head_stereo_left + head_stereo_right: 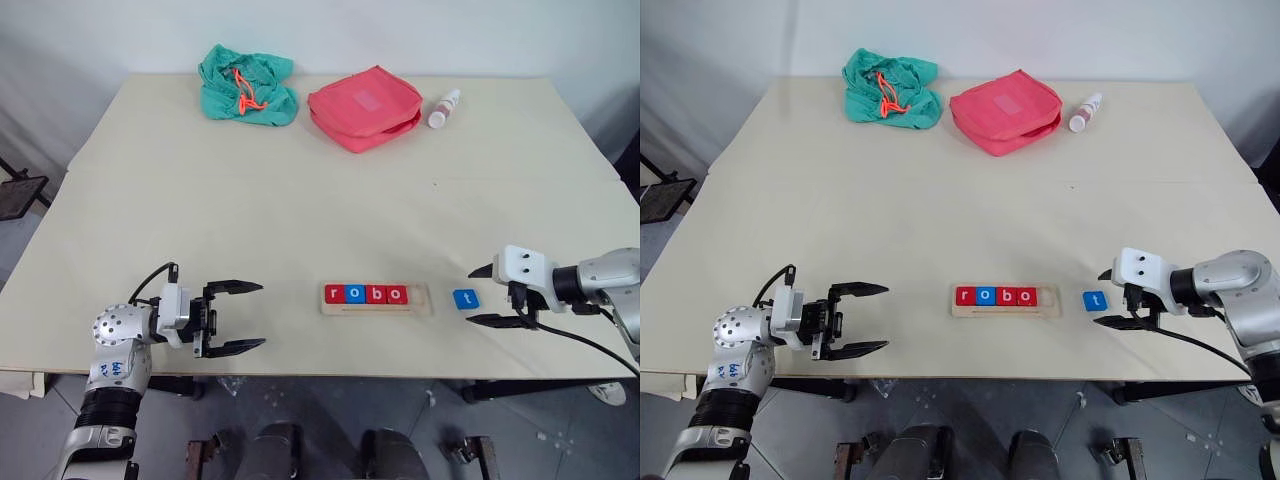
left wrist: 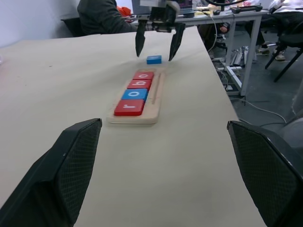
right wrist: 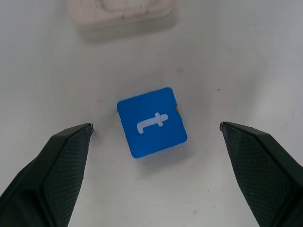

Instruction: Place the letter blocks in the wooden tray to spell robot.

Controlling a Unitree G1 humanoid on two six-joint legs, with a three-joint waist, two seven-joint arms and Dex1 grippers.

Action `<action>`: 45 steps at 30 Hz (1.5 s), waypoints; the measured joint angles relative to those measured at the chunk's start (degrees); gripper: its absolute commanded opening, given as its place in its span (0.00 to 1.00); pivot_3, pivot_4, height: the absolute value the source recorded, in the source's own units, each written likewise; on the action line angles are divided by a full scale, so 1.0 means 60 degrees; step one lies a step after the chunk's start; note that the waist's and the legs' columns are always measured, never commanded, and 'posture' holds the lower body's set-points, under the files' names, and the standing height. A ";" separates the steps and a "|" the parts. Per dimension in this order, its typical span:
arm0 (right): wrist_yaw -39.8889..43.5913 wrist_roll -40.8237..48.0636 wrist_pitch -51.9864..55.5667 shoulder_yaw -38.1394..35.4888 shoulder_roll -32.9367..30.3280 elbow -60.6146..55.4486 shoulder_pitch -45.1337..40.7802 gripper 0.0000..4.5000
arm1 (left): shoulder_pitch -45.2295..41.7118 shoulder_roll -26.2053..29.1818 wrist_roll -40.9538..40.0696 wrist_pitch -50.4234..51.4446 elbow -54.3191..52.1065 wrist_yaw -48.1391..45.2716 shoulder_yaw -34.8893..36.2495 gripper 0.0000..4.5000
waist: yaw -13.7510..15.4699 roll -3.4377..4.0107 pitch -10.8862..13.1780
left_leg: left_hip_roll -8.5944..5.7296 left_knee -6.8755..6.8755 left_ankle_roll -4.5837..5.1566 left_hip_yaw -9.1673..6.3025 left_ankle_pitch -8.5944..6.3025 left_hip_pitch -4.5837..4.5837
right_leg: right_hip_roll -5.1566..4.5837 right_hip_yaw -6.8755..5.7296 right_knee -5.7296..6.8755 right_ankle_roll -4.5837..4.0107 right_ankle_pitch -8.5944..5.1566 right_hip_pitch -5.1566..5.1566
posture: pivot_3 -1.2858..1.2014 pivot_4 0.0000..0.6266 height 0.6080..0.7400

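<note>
The wooden tray (image 1: 377, 299) lies at lower centre of the frame on the pale surface (image 1: 300, 210), holding 4 letter blocks (image 1: 366, 294) in a row: red r, blue o, red b, red o. The blue t block (image 1: 465, 298) lies flat on the surface just right of the tray, apart from it. The right claw (image 1: 482, 296) at lower right is released, its 2 fingers spread wide either side of the t block without touching it. The left claw (image 1: 245, 317) at lower left is also released, empty, pointing toward the tray. Along the upper edge lie a green cloth bag (image 1: 247, 85), a red pouch (image 1: 364, 106) and a small white bottle (image 1: 443, 108).
</note>
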 measured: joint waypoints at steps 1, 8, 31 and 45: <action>0.0116 -0.0080 -0.0168 0.0075 0.0047 0.0154 -0.0154 1.00 | 0.0066 -0.0001 0.0000 0.0003 -0.0103 0.0007 0.0004 1.00 | -0.0019 0.0000 0.0000 | 0.0000 0.0001 0.0000 -0.0001 0.0000 -0.0001 | 0.0000 0.0001 -0.0001 0.0000 0.0000 0.0001 | 0.52 0.24 1.00; 0.0629 -0.0452 -0.1036 0.0406 0.0262 0.0783 -0.0716 0.79 | 0.0325 -0.0003 -0.0001 0.0037 -0.0552 0.0209 0.0026 1.00 | -0.0079 -0.0003 -0.0002 | 0.0002 0.0004 -0.0001 -0.0014 0.0000 0.0009 | 0.0002 -0.0008 -0.0002 0.0000 0.0000 0.0020 | 0.52 0.24 1.00; 0.0751 0.0230 0.3052 0.0519 0.1191 -0.1979 -0.1780 0.33 | -0.0221 -0.0276 0.0037 0.0003 -0.0371 0.0366 -0.0058 1.00 | -0.0050 0.0004 0.0003 | -0.0006 0.0012 -0.0009 -0.0037 -0.0011 0.0000 | 0.0001 -0.0009 0.0001 0.0000 0.0000 0.0016 | 0.52 0.24 1.00; 0.0720 -0.0161 0.2962 0.1172 0.1415 -0.1887 -0.1754 0.33 | -0.0106 -0.0350 0.0046 -0.0014 -0.0296 0.0407 -0.0047 1.00 | -0.0113 0.0004 0.0003 | -0.0003 0.0007 -0.0008 -0.0029 -0.0011 -0.0003 | 0.0001 -0.0016 0.0001 0.0000 0.0000 0.0008 | 0.52 0.24 1.00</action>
